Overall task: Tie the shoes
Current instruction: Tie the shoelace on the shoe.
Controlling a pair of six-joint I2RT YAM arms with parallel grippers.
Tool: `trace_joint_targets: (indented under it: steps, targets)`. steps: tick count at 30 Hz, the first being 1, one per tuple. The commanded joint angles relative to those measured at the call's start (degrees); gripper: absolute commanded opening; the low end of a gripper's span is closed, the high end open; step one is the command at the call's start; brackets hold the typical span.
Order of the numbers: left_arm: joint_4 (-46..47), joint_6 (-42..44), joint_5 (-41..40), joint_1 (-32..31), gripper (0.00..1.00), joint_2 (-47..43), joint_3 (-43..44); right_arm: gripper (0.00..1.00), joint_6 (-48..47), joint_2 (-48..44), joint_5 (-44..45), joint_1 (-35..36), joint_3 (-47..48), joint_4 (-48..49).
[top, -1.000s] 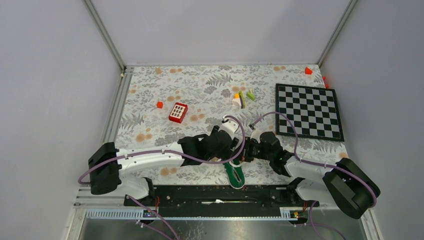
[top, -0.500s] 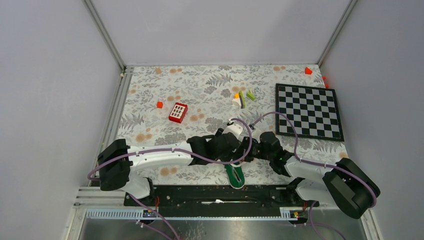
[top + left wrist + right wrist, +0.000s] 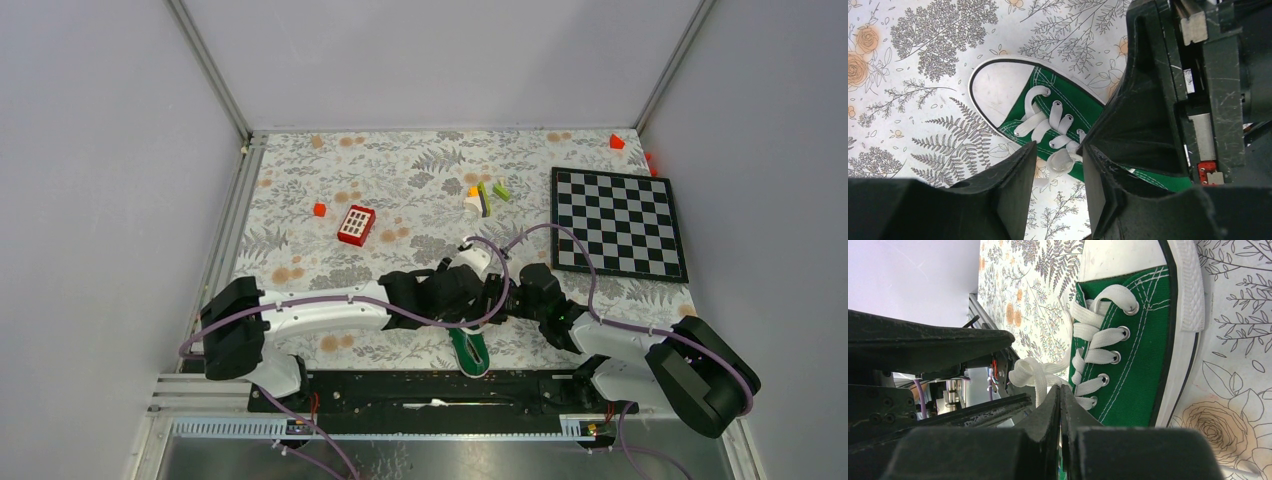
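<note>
Two red pieces lie on the floral tabletop point(image 3: 400, 160) beyond the sneaker point(image 3: 470, 352) and to its left. A small red block point(image 3: 319, 209) is farthest out and a red-and-white keypad block point(image 3: 356, 224) a little closer, both well apart from the shoe. The sneaker itself sits near the table's front edge, between the two arm bases, green canvas up, with both wrists crowded over its far end.

On the sneaker's left side, the left gripper point(image 3: 1058, 151) hangs just above the lacing with its jaws partly apart. A white lace loop point(image 3: 1060, 161) sits in the gap between the fingers point(image 3: 1015, 185), and neither pad visibly presses it. Beneath, the white laces point(image 3: 1048, 117) cross the eyelets, and the white toe cap point(image 3: 993, 92) shows past them.

On the sneaker's right side, the right gripper point(image 3: 1060, 390) has its jaws pressed flat together, tips beside the eyelet row. The lace loop reaches right up to those tips, but I cannot tell whether it is pinched between them.

Beyond the sneaker and slightly right lies a cluster of small coloured blocks point(image 3: 485, 196). Well to the sneaker's right is a chessboard point(image 3: 618, 222), and farthest from the sneaker, at the back right, sits a lone red block point(image 3: 616, 141).
</note>
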Motion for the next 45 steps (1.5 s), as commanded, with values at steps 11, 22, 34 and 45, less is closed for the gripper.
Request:
trace_joint_targets:
  steps: [11,22,34,45]
  targets:
    - [-1.23,0.32,-0.28,-0.67,0.4,1.36,3.34,0.0,-0.07,0.02,-0.16,0.72,0.45,1.09]
    - [-1.23,0.46,-0.4,-1.0,0.22,1.27,3.4,0.0,0.01,0.18,-0.13,0.76,0.56,1.22]
    - [-0.4,-1.43,-2.75,-1.11,0.0,-2.29,0.27,0.0,0.34,-2.53,3.88,0.75,-0.37,-1.28]
    - [3.85,-4.25,-0.78,-0.44,0.0,-7.43,-5.54,0.0,-0.05,-6.39,8.52,0.75,-0.91,-5.89]
